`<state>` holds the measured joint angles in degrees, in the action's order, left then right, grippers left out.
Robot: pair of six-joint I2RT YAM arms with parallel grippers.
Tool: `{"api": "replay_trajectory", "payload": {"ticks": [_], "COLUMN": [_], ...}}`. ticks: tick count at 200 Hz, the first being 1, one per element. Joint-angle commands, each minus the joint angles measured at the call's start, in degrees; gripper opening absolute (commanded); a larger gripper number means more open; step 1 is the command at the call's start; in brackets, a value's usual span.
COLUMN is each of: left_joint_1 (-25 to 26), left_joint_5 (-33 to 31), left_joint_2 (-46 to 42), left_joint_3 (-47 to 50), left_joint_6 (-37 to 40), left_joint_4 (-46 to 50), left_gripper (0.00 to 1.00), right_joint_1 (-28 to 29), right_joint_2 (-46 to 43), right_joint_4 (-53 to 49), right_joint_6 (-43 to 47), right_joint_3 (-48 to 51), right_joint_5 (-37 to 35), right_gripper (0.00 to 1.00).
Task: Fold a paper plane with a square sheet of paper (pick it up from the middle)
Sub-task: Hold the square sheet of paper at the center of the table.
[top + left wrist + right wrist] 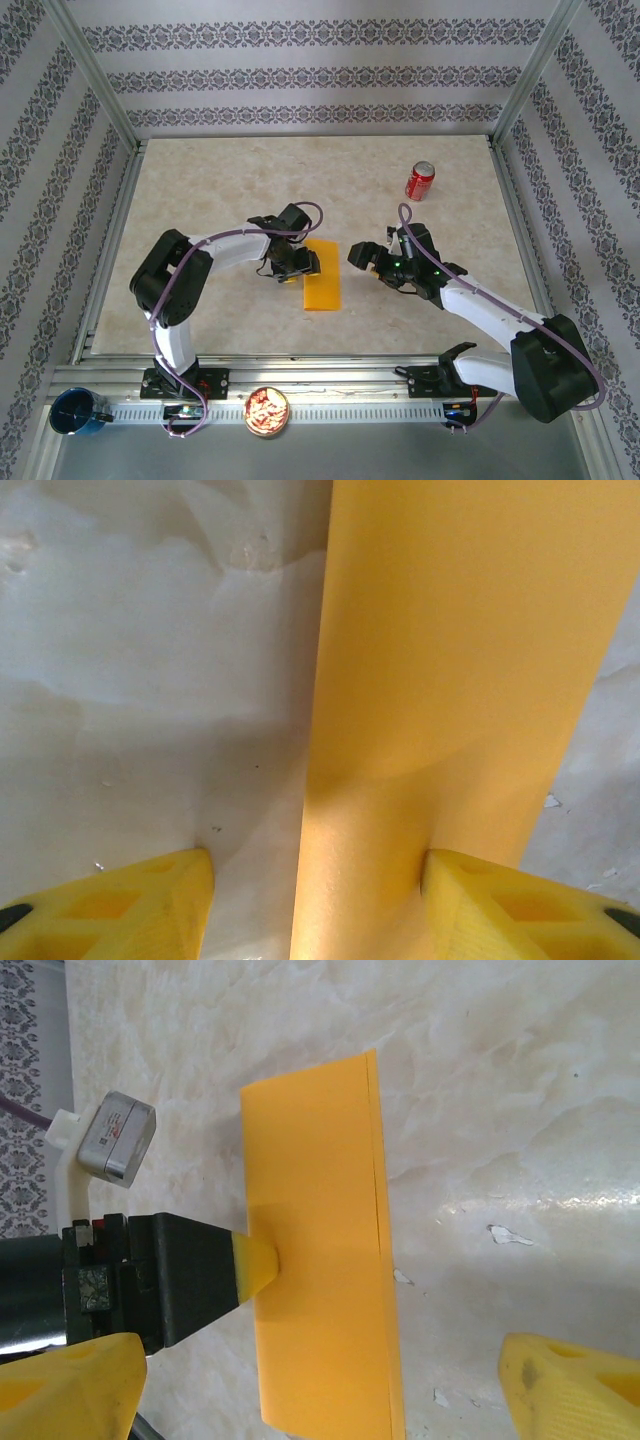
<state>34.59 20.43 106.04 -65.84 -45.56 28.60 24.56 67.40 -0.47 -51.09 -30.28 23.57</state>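
The orange-yellow sheet of paper point(322, 275), folded into a narrow rectangle, lies flat in the middle of the marble-patterned table point(220, 180), its long sides running near to far. The left gripper point(297, 265) sits at its left edge with fingers parted and gripping nothing, one fingertip point(255, 1265) on the paper and the other over bare table. The right gripper point(365, 255) hovers just right of the paper, spread wide and empty. A red soda can point(420, 181) stands far right.

square sheet of paper point(320, 1210) matt, smooth; table point(500, 1080) glossy, marbled
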Motion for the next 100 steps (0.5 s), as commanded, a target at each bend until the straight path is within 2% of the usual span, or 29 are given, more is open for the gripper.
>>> {"api": "replay_trajectory", "payload": {"ticks": [1, 100], "left_joint_1": [0.96, 1.53], "left_joint_5": [-2.93, -4.66], "left_joint_2": [2.87, 3.3], "left_joint_3": [-1.39, -1.13], "left_joint_6": [2.32, -2.2], "left_joint_4": [0.42, -1.08], "left_gripper": [0.58, 0.59], "right_joint_1": [0.67, 0.67], "right_joint_2": [-0.07, -0.12], "right_joint_4": [-0.85, -1.46], "right_joint_6": [-0.14, 0.05], "right_joint_3": [-1.36, -1.35], "right_joint_5": [-0.72, -0.64], "right_gripper": [0.91, 0.92]}}
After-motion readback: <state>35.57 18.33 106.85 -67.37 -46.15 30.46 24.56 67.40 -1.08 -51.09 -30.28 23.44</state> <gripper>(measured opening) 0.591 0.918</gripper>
